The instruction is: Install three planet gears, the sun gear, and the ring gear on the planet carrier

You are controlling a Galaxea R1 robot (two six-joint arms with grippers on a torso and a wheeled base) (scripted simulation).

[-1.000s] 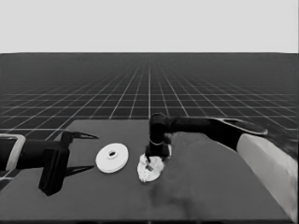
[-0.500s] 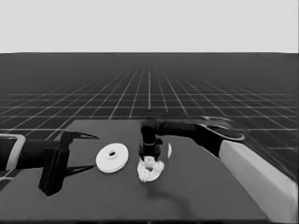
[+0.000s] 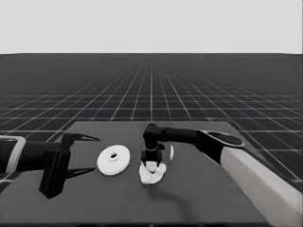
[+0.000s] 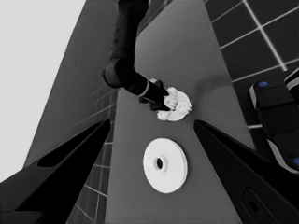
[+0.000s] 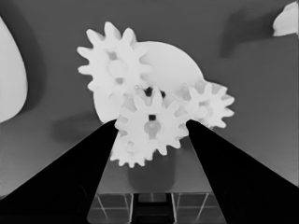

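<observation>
Up close, right gripper (image 5: 150,126) clasping a gear (image 5: 152,125), three more gears visible

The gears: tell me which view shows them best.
The right wrist view: the gears fill it, teeth distinct, on the smaller round part between the right gripper fingers. The head view shows only a white clump under that gripper. The left wrist view shows a small toothed cluster.
</observation>
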